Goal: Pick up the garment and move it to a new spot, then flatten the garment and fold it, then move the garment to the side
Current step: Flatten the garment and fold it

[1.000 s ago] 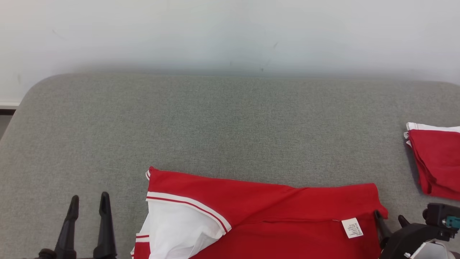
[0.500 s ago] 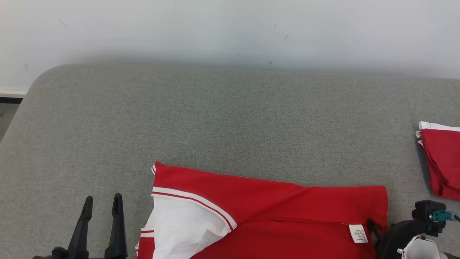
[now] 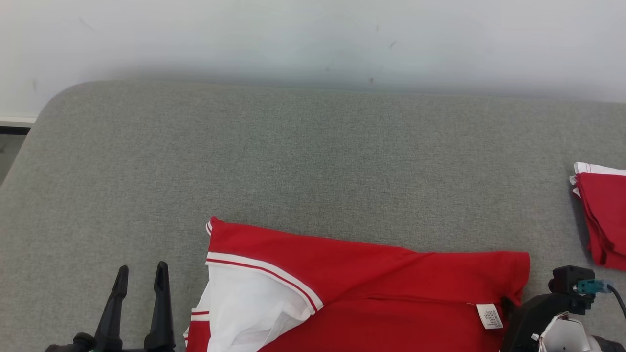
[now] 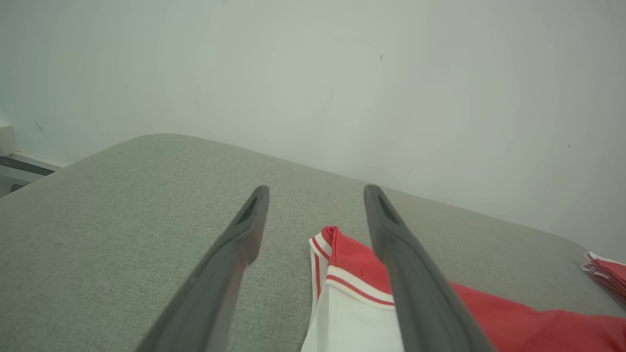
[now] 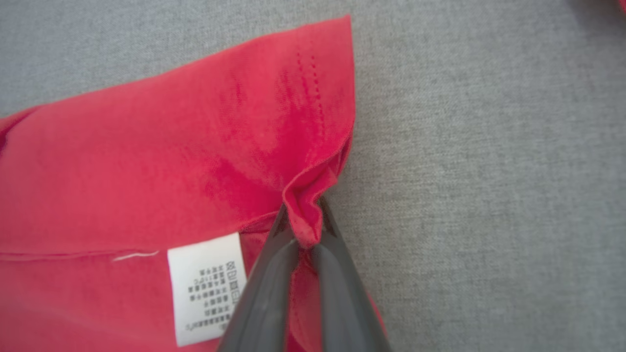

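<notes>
The red garment [image 3: 367, 288] lies on the grey cushion [image 3: 293, 161] at the bottom middle of the head view. Its lower part runs off the bottom edge. A white part [image 3: 244, 308] with red and white stripes shows at its left end. A small white label [image 3: 489, 316] sits near its right end.

The right gripper [image 5: 303, 217] is at the lower right of the head view, at the right end of the garment. In the right wrist view its two dark fingers are pressed together. They pinch a little bunched-up fold of red cloth at the edge, just beside the label.

The left gripper [image 3: 142, 268] is at the lower left, near the garment but not touching it. Its fingers are spread apart with nothing between them.

Another red folded pile [image 3: 604, 220] lies at the right edge, well apart from the garment. A white wall [image 3: 313, 39] stands behind the cushion.
</notes>
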Robot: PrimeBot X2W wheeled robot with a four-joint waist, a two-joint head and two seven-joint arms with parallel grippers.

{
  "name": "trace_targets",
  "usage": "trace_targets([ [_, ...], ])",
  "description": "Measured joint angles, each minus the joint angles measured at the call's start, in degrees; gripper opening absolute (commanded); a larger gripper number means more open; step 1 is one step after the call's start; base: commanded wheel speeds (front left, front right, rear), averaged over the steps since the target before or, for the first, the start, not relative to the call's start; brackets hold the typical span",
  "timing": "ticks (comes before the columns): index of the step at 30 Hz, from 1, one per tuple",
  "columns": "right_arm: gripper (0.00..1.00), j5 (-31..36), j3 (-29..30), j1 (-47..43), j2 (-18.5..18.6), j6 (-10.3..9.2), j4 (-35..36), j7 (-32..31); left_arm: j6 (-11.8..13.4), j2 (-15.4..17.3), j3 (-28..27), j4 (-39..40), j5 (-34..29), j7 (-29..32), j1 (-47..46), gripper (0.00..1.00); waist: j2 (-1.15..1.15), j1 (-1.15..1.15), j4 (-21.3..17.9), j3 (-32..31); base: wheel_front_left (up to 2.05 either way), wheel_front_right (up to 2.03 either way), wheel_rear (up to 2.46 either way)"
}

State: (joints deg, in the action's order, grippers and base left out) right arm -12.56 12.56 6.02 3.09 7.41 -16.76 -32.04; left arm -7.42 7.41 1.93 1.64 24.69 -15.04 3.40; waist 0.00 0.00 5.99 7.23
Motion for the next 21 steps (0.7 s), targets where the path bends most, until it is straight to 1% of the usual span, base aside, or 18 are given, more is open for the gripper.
trace_targets([
  [5,0.00,3.4,3.4,-0.3,-0.5,0.16,3.9,0.5,-0.1,-0.3,-0.1,-0.4,-0.4,0.0,-0.1,1.00,0.01,0.01,-0.8,0.1,0.00,0.00,0.00],
  [9,0.00,5.6,7.7,-1.7,-0.4,0.15,9.4,-0.2,-0.1,-0.6,-0.1,-0.4,-0.4,0.0,-0.1,1.00,0.01,0.01,-1.7,0.3,0.00,0.00,0.00],
  [12,0.00,6.1,11.2,-2.5,-0.3,0.15,13.2,-1.1,-0.1,-0.7,0.0,-0.3,-0.4,0.0,-0.1,1.00,0.01,0.01,-2.3,0.6,0.00,0.00,0.00],
  [13,0.00,6.5,13.4,-2.8,-0.4,0.15,15.5,-2.0,-0.1,-0.7,0.1,-0.3,-0.4,0.0,-0.2,1.00,0.01,0.01,-2.7,0.7,0.00,0.00,0.00],
  [14,0.00,6.5,13.4,-2.8,-0.4,0.15,15.5,-2.0,-0.1,-0.7,0.1,-0.3,-0.4,0.0,-0.2,1.00,0.01,0.01,-2.7,0.7,0.00,0.00,0.00],
  [21,0.00,7.5,20.9,-3.6,-0.3,0.15,23.0,-4.0,-0.1,-0.5,0.5,-0.2,-0.4,0.0,-0.3,1.00,0.01,0.01,-3.9,1.0,0.00,0.00,0.00],
])
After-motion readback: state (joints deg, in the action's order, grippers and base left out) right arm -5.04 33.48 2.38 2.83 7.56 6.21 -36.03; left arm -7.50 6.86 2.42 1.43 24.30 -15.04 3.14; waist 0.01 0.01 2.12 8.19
